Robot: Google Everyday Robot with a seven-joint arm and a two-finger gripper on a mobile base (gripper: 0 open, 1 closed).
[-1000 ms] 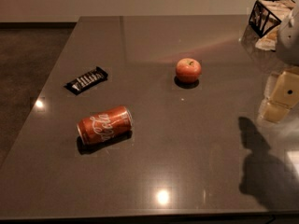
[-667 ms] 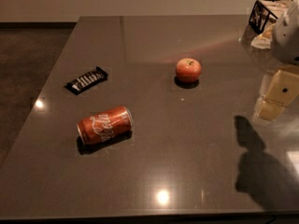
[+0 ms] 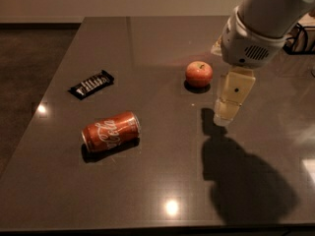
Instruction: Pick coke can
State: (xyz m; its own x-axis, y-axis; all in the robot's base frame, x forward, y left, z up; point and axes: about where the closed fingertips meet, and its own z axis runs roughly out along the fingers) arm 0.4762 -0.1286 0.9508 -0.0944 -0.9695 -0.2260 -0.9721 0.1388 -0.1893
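Now gripper (image 3: 227, 113) has swung in beside apple (image 3: 199, 73); coke can (image 3: 111, 131) lies untouched at its 9 o'clock, grip open and empty.

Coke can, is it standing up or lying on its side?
Lying on its side: the coke can rests lengthwise on the table, lettering facing up. The gripper hangs apart from it, near the apple.

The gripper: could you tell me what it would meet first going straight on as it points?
Likely the table top, though depth is unclear: the gripper points down beside the apple, with the coke can lying far off that line.
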